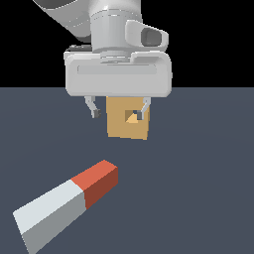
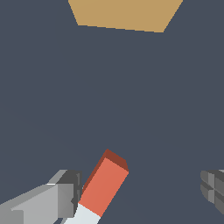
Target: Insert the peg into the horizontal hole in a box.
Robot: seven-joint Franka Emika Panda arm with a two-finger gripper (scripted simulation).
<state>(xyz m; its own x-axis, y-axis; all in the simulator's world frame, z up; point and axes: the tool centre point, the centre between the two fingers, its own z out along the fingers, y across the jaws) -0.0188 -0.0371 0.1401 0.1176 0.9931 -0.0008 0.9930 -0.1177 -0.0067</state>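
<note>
The peg (image 1: pixel 67 203) lies flat on the dark floor in the exterior view's lower left, a white bar with a red end (image 1: pixel 96 181) pointing toward the box. The tan box (image 1: pixel 126 119) stands farther back, its small square hole (image 1: pixel 132 117) facing the camera. My gripper (image 1: pixel 120 110) hangs open above the floor in front of the box, nothing between its fingers. In the wrist view the peg's red end (image 2: pixel 104 186) shows next to one finger (image 2: pixel 52 199), the other finger (image 2: pixel 214 188) sits far apart, and the box (image 2: pixel 124 15) is at the edge.
Dark grey floor (image 1: pixel 198 188) stretches all around the peg and the box. No other objects appear in either view.
</note>
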